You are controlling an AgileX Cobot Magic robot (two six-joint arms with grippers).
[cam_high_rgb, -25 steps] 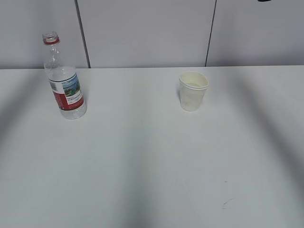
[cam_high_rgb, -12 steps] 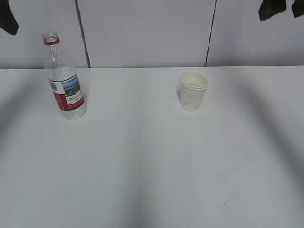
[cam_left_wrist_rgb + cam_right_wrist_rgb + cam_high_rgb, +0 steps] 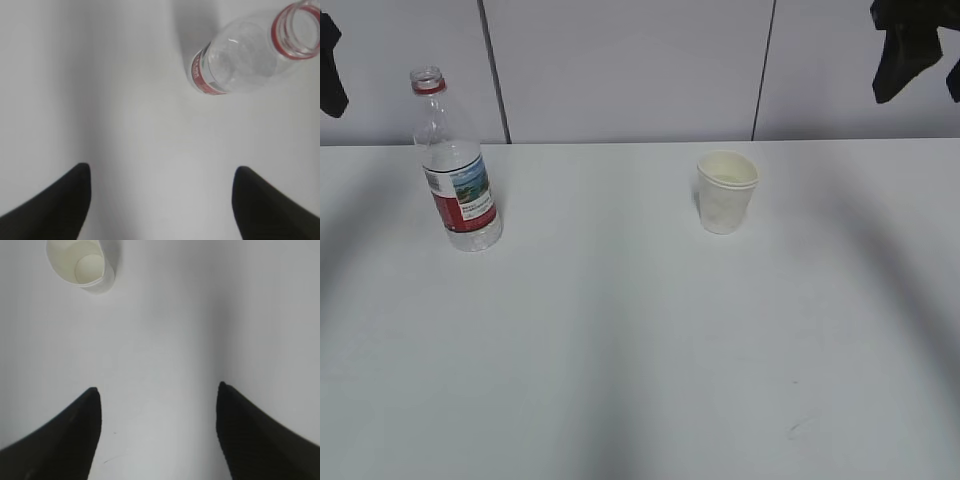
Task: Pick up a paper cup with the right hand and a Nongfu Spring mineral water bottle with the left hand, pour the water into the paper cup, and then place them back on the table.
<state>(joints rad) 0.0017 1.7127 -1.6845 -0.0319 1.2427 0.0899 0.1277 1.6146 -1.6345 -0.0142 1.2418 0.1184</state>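
The capless Nongfu Spring bottle (image 3: 455, 165) stands upright at the table's back left; it also shows at the top right of the left wrist view (image 3: 250, 50). The off-white paper cup (image 3: 726, 191) stands upright at the back centre-right; it also shows at the top left of the right wrist view (image 3: 83, 264). My left gripper (image 3: 161, 172) is open and empty, high above the table (image 3: 620, 340), with only a dark tip at the exterior view's left edge (image 3: 330, 65). My right gripper (image 3: 159, 392) is open and empty, hanging at the exterior view's top right (image 3: 915, 50).
A grey panelled wall (image 3: 620, 70) runs behind the table. A small dark scratch mark (image 3: 798, 428) lies on the tabletop near the front right. Soft arm shadows cross the white surface.
Both grippers have come down into the exterior view's top corners; one second ago they were almost out of sight. The bottle and cup have not moved.
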